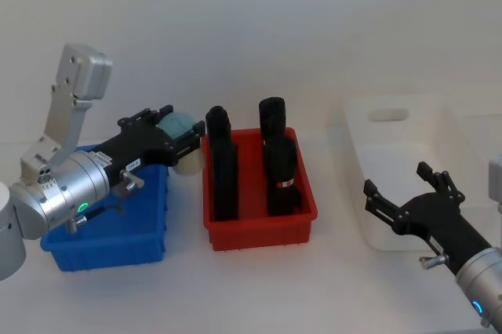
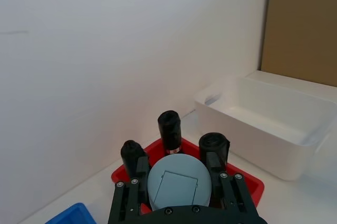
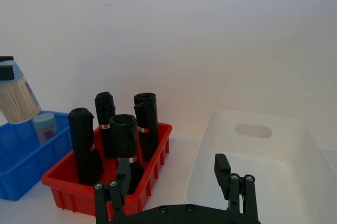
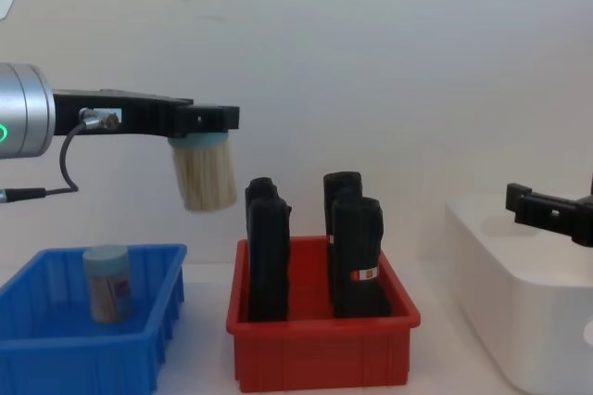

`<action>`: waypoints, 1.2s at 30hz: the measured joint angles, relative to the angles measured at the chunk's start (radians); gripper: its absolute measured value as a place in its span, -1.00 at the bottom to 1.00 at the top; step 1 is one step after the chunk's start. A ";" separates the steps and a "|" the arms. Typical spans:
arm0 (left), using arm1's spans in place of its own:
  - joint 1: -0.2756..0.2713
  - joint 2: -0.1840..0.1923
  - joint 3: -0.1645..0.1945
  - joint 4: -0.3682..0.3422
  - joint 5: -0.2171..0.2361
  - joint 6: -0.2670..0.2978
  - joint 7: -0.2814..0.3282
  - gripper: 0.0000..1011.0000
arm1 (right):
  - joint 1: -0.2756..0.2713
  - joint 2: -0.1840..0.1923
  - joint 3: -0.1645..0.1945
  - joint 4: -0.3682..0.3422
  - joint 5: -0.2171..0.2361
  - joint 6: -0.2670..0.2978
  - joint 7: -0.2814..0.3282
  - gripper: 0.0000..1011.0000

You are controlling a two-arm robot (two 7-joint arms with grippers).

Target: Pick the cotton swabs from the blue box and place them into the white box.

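Left gripper [image 4: 206, 121] holds cotton swabs [image 4: 206, 177] high above the gap between blue box [image 4: 83, 358] and red bin [image 4: 320, 355].

At the left of the head view, the left arm is a brushed silver cylindrical housing [image 1: 74, 189] with a small green light [image 1: 81, 208], backed by a pale grey angular bracket [image 1: 74, 91]. In the chest view's upper left, a thin black cable [image 4: 63, 165] loops from a silver plug. The matte black left gripper [image 1: 182, 139] bears a small white label [image 1: 132, 164]. At lower right, the black right gripper [image 1: 396, 179] joins a silver barrel [image 1: 477, 270] with a blue light [image 1: 474, 307]. Silver screw heads [image 3: 98, 185] dot its knuckles.
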 joint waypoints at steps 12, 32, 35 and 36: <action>-0.017 -0.008 0.019 0.020 -0.001 -0.031 -0.121 0.33 | 0.000 0.000 0.000 0.000 0.000 0.000 0.000 0.98; -0.032 -0.028 0.049 0.044 -0.006 -0.065 -0.218 0.33 | 0.000 0.000 0.000 0.000 0.000 0.000 0.000 0.98; -0.033 -0.029 0.050 0.045 -0.007 -0.067 -0.223 0.33 | 0.000 0.000 0.000 0.000 0.000 0.000 0.000 0.98; -0.033 -0.029 0.051 0.045 -0.007 -0.067 -0.224 0.32 | 0.000 0.000 0.000 0.000 0.000 0.000 0.000 0.98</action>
